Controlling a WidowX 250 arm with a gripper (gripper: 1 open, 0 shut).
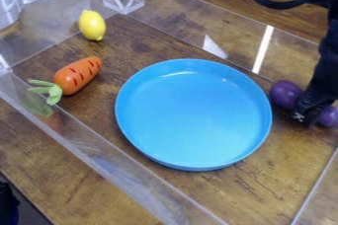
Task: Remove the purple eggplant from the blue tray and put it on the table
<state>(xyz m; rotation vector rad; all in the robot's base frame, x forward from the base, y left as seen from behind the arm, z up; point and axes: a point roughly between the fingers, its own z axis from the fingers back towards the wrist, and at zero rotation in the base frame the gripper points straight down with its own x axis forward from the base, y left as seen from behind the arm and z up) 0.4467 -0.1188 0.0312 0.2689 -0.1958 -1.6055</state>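
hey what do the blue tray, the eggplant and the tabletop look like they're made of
Blue tray: likely plastic, uniform bright colour, smooth moulded rim, soft sheen. Purple eggplant: looks like a glossy plastic or rubber toy, small highlight on its skin; partly hidden by the gripper. Table: wood-grain surface, possibly laminate, glossy enough to show bright reflections.

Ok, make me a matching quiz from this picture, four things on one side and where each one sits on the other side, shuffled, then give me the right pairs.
Things:
1. lemon
2. carrot
3. blue tray
4. purple eggplant

Places:
A. on the table just right of the tray, under the gripper
B. middle of the table
C. far left corner by the clear wall
D. left of the tray, near the left wall

Pairs: 1-C, 2-D, 3-B, 4-A
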